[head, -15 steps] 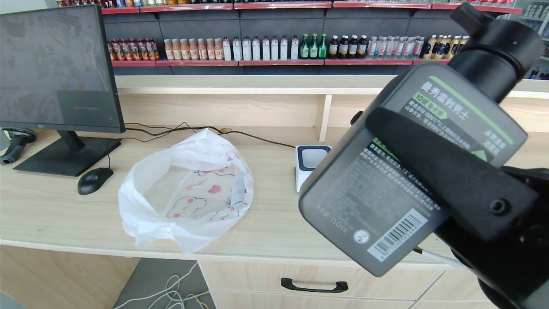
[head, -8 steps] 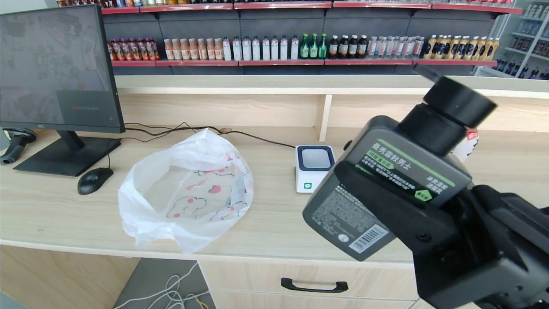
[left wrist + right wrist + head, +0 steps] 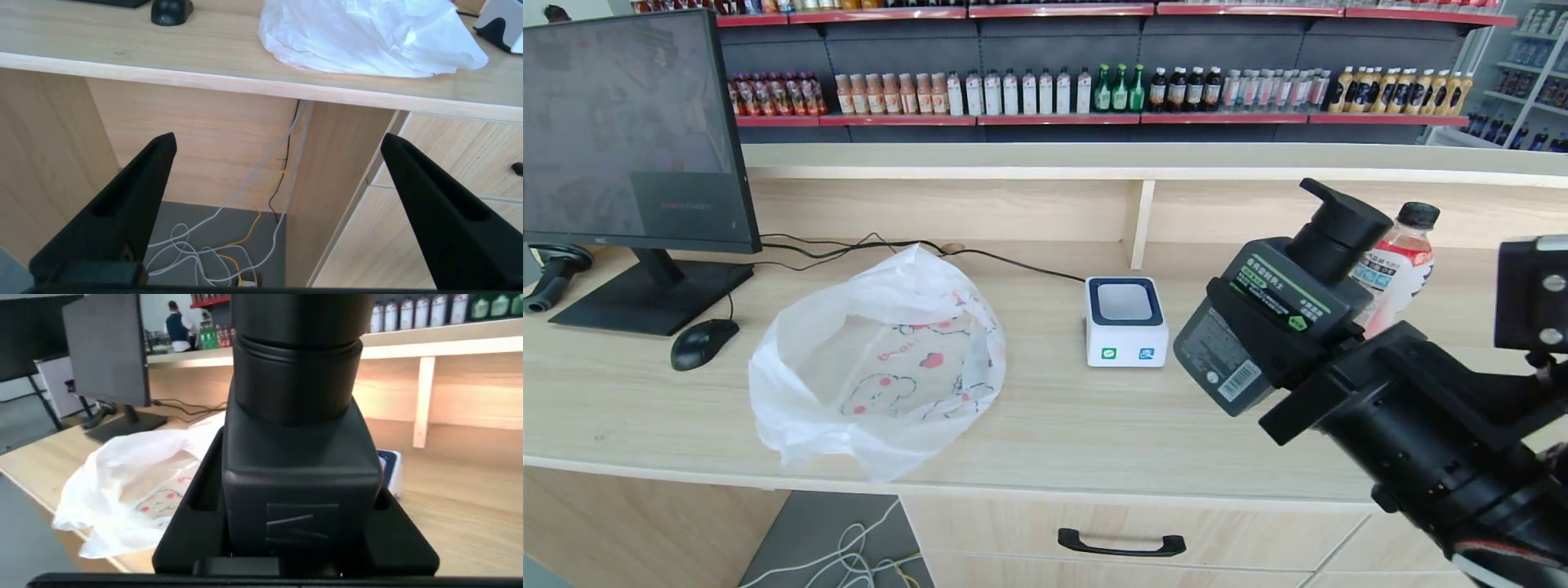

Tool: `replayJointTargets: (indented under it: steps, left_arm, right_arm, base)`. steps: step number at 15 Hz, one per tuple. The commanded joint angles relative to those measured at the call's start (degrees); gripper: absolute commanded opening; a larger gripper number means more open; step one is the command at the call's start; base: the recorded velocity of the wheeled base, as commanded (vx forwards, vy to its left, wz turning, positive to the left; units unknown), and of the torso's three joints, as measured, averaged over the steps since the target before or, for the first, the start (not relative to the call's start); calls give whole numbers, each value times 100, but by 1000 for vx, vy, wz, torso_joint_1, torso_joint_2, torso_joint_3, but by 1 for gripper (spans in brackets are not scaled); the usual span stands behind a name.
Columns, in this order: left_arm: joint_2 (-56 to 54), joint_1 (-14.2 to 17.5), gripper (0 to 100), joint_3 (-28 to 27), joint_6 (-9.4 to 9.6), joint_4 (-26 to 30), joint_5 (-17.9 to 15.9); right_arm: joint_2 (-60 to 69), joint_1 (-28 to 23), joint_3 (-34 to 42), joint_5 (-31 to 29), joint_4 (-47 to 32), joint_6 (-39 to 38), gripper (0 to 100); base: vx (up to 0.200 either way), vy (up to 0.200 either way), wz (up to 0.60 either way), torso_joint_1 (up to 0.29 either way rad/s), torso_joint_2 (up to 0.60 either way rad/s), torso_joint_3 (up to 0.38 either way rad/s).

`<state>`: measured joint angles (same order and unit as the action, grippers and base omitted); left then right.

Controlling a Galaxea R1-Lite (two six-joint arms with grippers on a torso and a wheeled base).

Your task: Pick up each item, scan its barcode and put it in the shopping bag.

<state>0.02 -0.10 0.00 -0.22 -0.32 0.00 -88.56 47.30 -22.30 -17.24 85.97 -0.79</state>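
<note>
Black pump bottle [image 3: 1217, 359] sits clamped in the right tool [image 3: 1278, 331] above the counter [image 3: 1054, 425] beside the scanner [image 3: 1125, 331], barcode end tilted down, presumably for scanning before bagging; the left tool [image 3: 278, 140] gapes empty.

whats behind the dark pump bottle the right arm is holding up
A drink bottle with a black cap and pinkish contents stands on the counter behind the dark pump bottle. Its lower part is covered by the pump bottle and the arm, so its base cannot be seen.
</note>
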Motion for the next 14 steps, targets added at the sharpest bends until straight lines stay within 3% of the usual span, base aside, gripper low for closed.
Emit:
replayJointTargets:
  steps: [1, 7, 11, 14]
  left_arm:
    - [-2, 1, 100, 0, -4, -3, 0]
    - [-2, 1, 100, 0, -13, 5, 0]
    - [-2, 1, 100, 0, -31, 5, 0]
    - [-2, 1, 100, 0, -22, 5, 0]
  right_arm:
    - [-442, -511, -161, -8, 52, 211, 0]
    - [-627, -775, -249, -16, 69, -88, 0]
    - [-565, -854, -152, -16, 219, -44, 0]
    - [-530, -872, -73, -16, 271, -53, 0]
  base:
    - [0, 0, 0, 0, 0, 0]
    - [0, 0, 0, 0, 0, 0]
    - [-200, 0, 0, 5, 2, -4]
    - [0, 0, 0, 0, 0, 0]
